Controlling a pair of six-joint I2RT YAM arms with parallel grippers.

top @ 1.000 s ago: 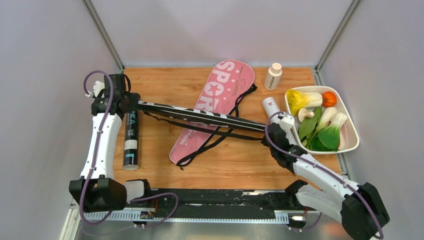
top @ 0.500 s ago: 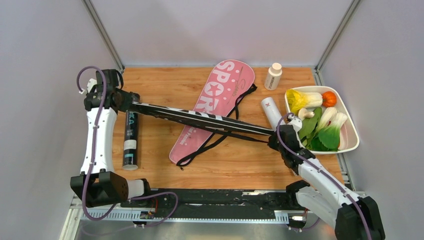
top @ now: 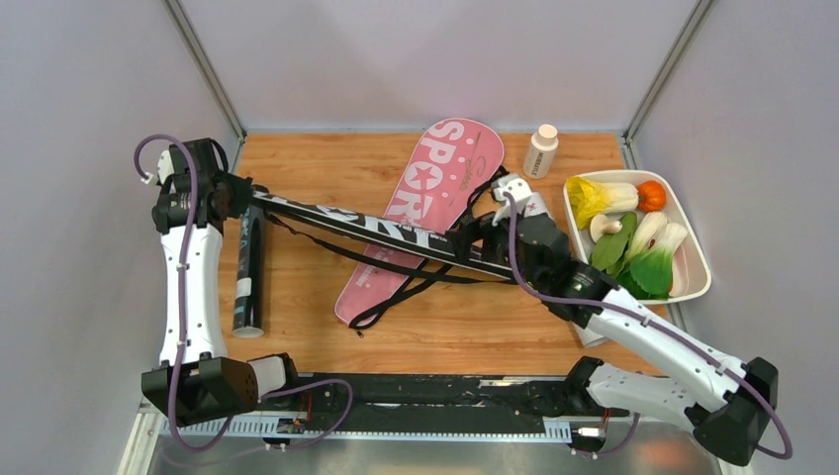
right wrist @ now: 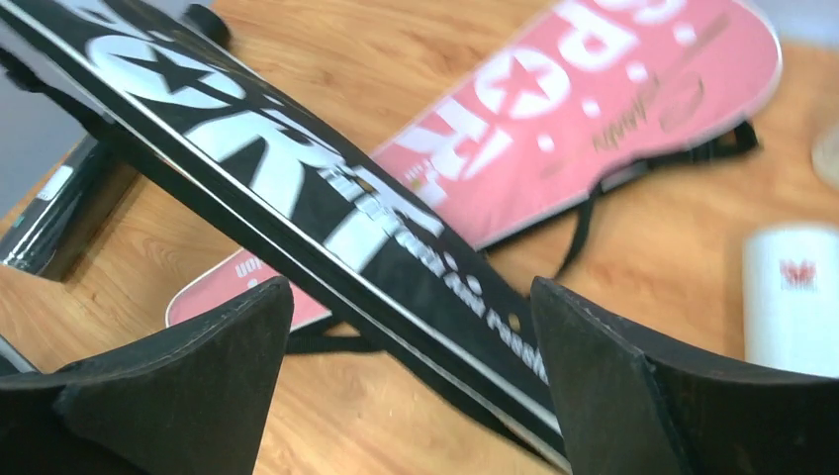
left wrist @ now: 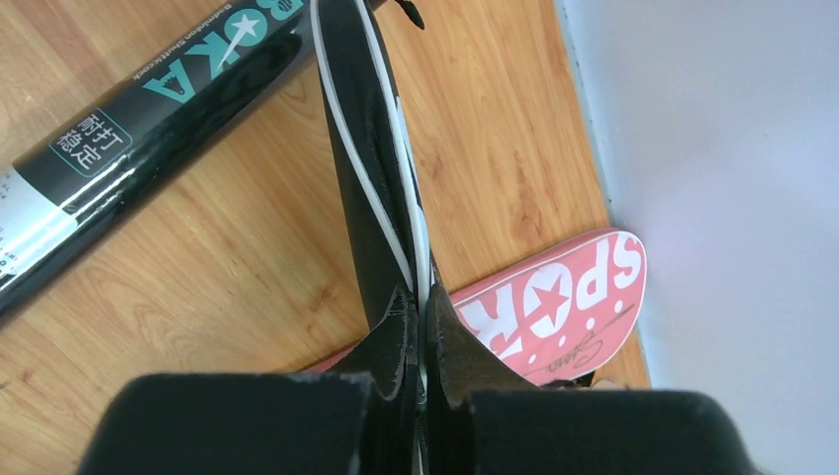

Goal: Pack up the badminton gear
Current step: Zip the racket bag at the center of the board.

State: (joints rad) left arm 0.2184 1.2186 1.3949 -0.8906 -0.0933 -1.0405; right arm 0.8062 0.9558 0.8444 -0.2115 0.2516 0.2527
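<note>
We see the wooden table (top: 317, 158) fill the middle of the top view. The long black bag (top: 376, 230) crosses it from the upper left to the middle, lifted over the pink bag (top: 435, 173), which lies flat at the top middle. The black tube (top: 245, 287) lies on the left side. The white tube (right wrist: 792, 297) sits at the right edge of the right wrist view.

Our left gripper (left wrist: 420, 307), at the upper left, is pinched tight on 1 end of the black bag. Our right gripper (right wrist: 411, 287) has its jaws wide apart with the bag between them, gripping nothing.

We think the bag could twist or slip if the right jaws close on its thin edge. Its loose straps (top: 416, 282) could catch the pink bag and drag it.
</note>
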